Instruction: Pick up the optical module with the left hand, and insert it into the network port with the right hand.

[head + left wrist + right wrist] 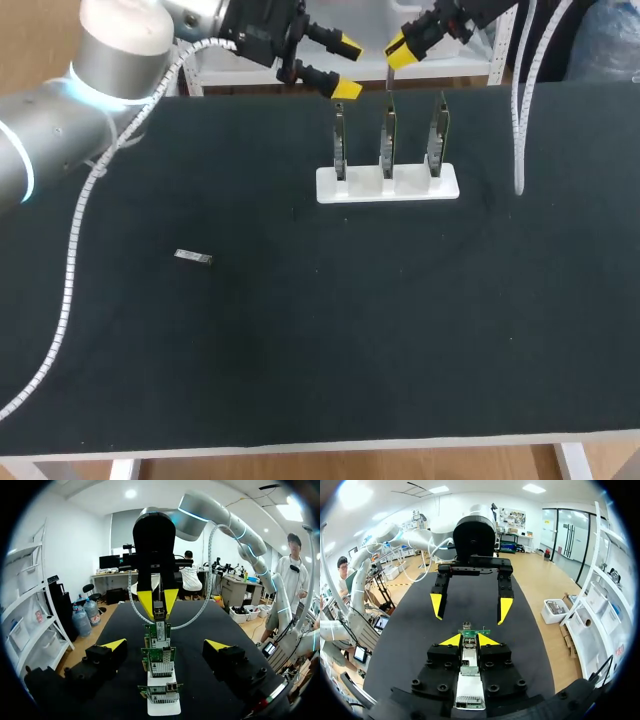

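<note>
So here's where I'm at: my right gripper (470, 641) has its jaws clamped on the optical module (469, 661). It pokes out ahead of the yellow tips, right at the top edge of one of the three network cards (388, 140) standing upright in the white stand (388, 186) (head view suggests the middle card, left wrist view the far one, so I can't tell which). My left gripper (346, 66) hangs near the cards, jaws wide apart, holding nothing. Insertion looks like the step in hand, and my take is it's all about alignment: get the module square to the card first, then press straight and slow. Those cards are thin and just slotted into the stand, so a sideways shove probably tips one. I can't make out the port opening itself, so I'd go gently. A small metallic piece (193, 257) lies well apart on the table (300, 330); I'd leave it.
</note>
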Robot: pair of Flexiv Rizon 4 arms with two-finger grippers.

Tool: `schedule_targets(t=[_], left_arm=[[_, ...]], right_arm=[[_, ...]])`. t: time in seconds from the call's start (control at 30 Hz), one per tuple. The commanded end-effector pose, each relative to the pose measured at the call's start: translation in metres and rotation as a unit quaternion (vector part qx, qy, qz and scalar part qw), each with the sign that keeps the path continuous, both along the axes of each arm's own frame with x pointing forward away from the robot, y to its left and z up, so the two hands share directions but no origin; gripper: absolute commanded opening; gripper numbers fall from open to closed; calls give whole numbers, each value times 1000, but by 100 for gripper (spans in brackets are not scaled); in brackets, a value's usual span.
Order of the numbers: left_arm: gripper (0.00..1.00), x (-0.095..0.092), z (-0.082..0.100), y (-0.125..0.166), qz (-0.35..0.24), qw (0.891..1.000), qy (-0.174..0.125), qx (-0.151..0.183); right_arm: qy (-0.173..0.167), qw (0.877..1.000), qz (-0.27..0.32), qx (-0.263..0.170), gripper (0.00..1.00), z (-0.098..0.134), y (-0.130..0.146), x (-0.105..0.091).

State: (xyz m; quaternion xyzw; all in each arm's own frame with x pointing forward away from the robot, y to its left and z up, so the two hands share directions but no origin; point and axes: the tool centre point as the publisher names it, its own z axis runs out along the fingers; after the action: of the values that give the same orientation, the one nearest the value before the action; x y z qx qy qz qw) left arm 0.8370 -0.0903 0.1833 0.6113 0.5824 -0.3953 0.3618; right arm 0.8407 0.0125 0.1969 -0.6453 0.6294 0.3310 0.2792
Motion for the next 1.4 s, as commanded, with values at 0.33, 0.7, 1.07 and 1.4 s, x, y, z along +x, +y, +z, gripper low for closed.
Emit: schedule_targets(t=[0.33, 0.7, 1.07, 1.4], left_arm=[[100, -9, 1, 7, 24, 999, -8, 31], [100, -9, -1, 7, 25, 999, -3, 30], [100, -9, -2, 8, 28, 999, 4, 39], [100, -9, -3, 9, 32, 998, 10, 45]], right_arm=[[115, 983, 141, 3, 0, 0, 0, 8], [117, 982, 146, 2, 0, 0, -1, 6], [116, 982, 148, 1, 0, 0, -1, 5], [115, 982, 149, 0, 0, 0, -1, 5]])
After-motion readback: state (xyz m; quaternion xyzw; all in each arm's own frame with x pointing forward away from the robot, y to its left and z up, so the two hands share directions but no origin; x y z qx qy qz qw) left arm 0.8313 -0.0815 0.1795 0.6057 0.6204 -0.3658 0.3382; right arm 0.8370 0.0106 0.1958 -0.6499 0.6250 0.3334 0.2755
